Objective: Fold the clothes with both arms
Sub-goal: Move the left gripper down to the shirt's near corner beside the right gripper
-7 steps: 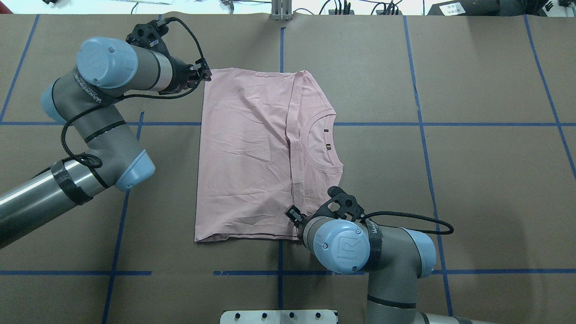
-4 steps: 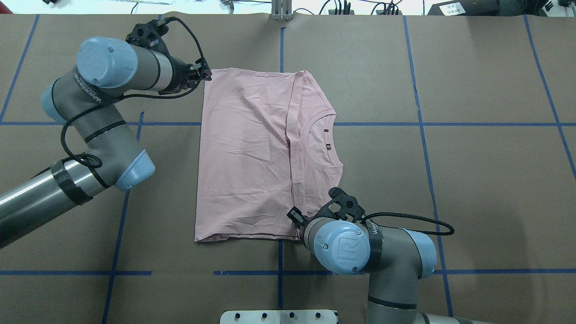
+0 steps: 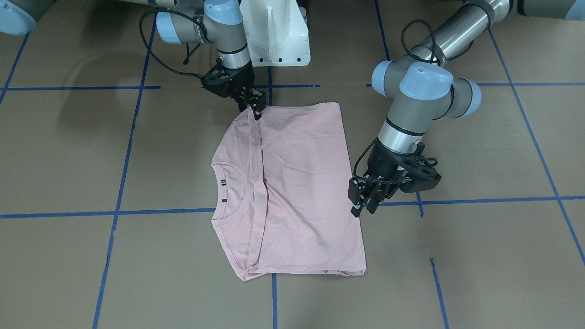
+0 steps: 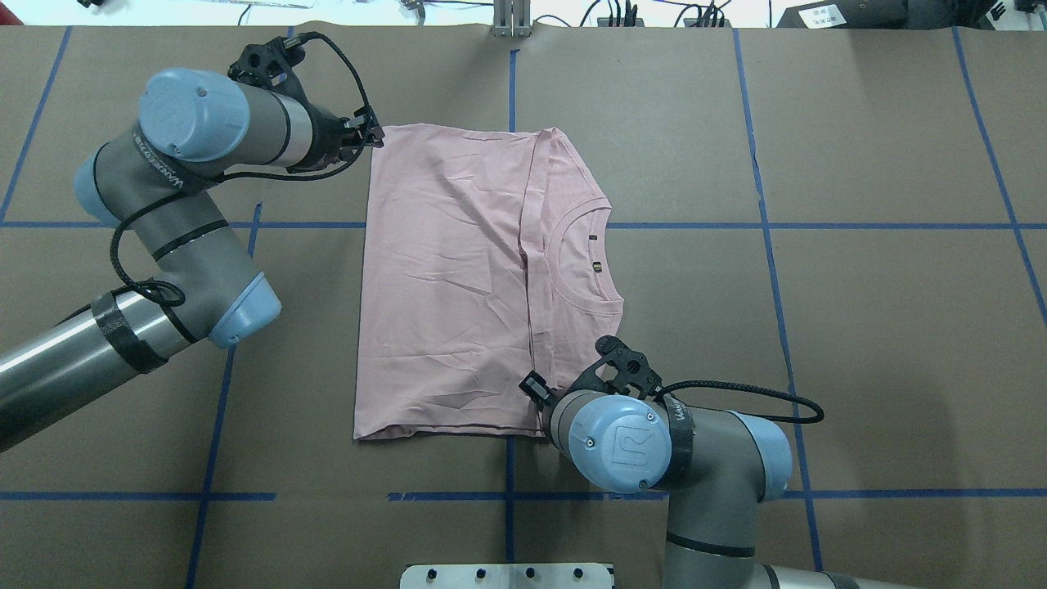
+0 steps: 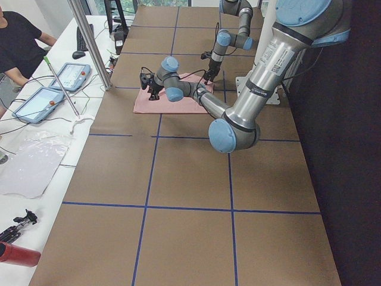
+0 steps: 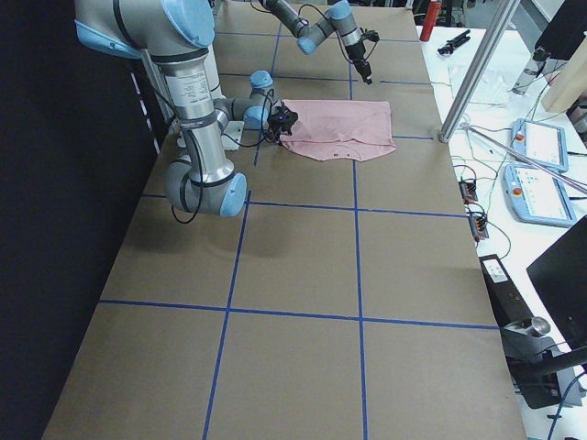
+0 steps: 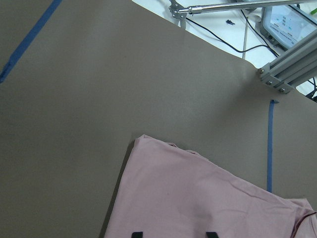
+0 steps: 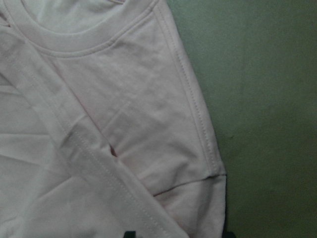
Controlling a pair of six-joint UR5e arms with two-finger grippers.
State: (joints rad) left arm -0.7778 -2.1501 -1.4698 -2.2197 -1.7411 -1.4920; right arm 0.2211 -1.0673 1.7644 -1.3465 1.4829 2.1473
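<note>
Creased, soft pale-pink T-shirt [image 4: 446, 278], folded rectangular, ribbed collar [image 8: 89, 48] — left fingers [image 3: 356, 201] and right fingers [image 3: 257, 108] spread, empty

One T-shirt [image 4: 446, 286], two arms (left arm [image 4: 188, 237], right arm [image 4: 703, 466]), two claws (left claw [image 3: 362, 208], right claw [image 3: 257, 111]).

I read the shirt [image 4: 442, 278] as soft matt pink knit cloth, faintly creased, with ribbed collar [image 8: 89, 47] and stitched hems [image 8: 198, 119]; the table [image 4: 883, 368] as matt brown paper with blue tape [image 4: 818, 226]; and the left arm [image 4: 49, 364] and right arm [image 4: 703, 523] as satin grey metal with smooth light-blue caps [image 4: 194, 110].
</note>
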